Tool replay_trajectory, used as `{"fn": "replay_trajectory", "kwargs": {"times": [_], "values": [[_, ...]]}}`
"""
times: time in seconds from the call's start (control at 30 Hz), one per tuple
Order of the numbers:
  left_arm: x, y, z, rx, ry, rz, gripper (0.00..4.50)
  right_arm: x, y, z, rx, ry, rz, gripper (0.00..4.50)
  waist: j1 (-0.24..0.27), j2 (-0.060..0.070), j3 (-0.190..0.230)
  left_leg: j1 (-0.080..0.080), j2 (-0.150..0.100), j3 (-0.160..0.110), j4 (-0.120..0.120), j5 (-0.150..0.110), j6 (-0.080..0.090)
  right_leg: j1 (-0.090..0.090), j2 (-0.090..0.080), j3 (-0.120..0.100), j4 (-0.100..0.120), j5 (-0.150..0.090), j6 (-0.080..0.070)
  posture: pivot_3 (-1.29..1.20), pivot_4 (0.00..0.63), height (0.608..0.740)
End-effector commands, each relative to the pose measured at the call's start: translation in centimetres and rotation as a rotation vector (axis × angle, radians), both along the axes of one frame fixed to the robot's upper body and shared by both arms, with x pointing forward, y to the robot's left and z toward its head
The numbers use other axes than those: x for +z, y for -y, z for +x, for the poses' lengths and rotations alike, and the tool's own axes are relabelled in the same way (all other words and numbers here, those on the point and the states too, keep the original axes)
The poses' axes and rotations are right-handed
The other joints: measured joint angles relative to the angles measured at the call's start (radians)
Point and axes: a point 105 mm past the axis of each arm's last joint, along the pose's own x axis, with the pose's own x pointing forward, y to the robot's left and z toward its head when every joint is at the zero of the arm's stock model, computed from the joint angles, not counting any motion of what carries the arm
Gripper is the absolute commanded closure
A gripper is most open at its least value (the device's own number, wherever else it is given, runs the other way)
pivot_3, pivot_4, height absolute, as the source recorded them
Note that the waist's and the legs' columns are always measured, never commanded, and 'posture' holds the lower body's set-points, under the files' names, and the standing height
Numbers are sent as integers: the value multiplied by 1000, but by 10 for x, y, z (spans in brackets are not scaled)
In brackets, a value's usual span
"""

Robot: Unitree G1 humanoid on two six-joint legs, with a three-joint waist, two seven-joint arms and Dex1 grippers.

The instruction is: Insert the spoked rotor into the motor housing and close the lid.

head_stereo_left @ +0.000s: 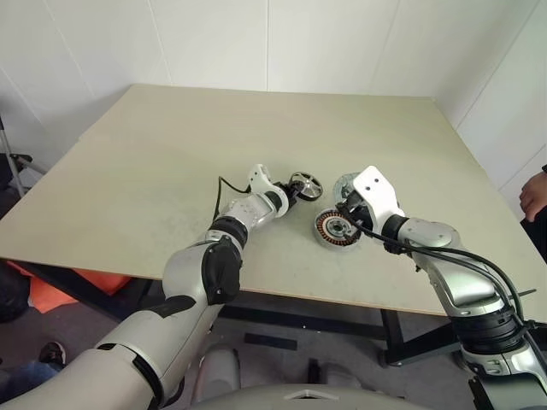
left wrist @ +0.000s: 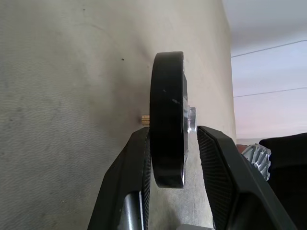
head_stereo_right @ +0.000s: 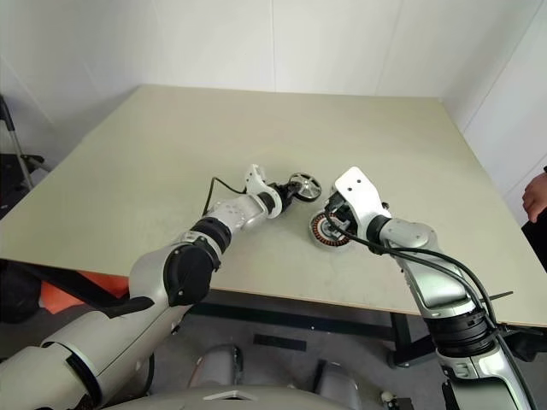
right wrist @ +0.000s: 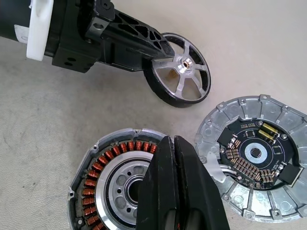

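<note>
Small dark wheel near the middle of the tabletop (head_stereo_left: 171,154): the spoked rotor (right wrist: 183,72). Black round the outside, shiny silver inside, with a few spokes and a little hub. Roughly flat, a little tilted.

Left gripper (head_stereo_left: 292,191) set narrow around the spoked rotor, one finger on each side. One finger (left wrist: 139,158) flat against one face; a thin gap between the other finger (left wrist: 216,158) and the hub side. Not squeezed tight yet.

Just beside the rotor, flat on the tabletop: the motor housing (right wrist: 103,177), round and silver with a ring of copper coils. Right next to that: the lid (right wrist: 230,112), round and silver, lying with a dark round board showing in its middle.

Right gripper (right wrist: 173,143) pressed closed with nothing in it, right over the motor housing. Cannot tell if touching.

All three round parts close together, fairly near the front edge of the tabletop. Lots of bare tabletop to the left and toward the far wall. Past the right edge, a person's hand (head_stereo_left: 534,195).
</note>
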Motion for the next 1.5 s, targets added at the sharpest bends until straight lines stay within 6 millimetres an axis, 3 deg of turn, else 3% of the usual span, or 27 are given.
{"fn": "replay_trajectory", "kwargs": {"times": [0.03,0.2,0.77,0.9,1.13,1.37,1.5], "values": [[9,16,-3,-42,29,-26,2927,21,-1,1,5,80,-6,4500,0,0,0,0,0,0,0,0,0,0,0,0,0,0,0,0,0,740],[9,15,-3,-40,29,-25,4088,22,-1,3,3,82,-6,4500,0,0,0,0,0,0,0,0,0,0,0,0,0,0,0,0,0,740],[20,0,4,-30,63,-82,4096,22,2,4,-8,85,-15,4500,0,0,0,0,0,0,0,0,1,0,0,0,0,0,0,0,0,740],[23,-43,14,26,61,-177,4096,23,16,6,-59,91,-38,4500,-8,0,0,0,0,0,0,0,0,-1,0,0,0,0,0,0,0,740],[32,-88,13,-10,100,-233,4096,25,53,16,-207,101,-81,4500,0,0,0,0,0,0,-1,0,0,-1,0,0,0,0,0,0,0,740],[66,-73,-9,-264,137,-400,4096,17,61,22,-239,75,-116,4500,-2,0,1,0,-1,0,-1,0,0,-1,-1,0,0,0,0,0,0,740],[72,-55,-24,-416,156,-392,4096,13,62,21,-242,63,-123,4500,-3,0,1,0,0,0,-1,0,0,-1,-1,0,0,0,0,0,0,740]]}}
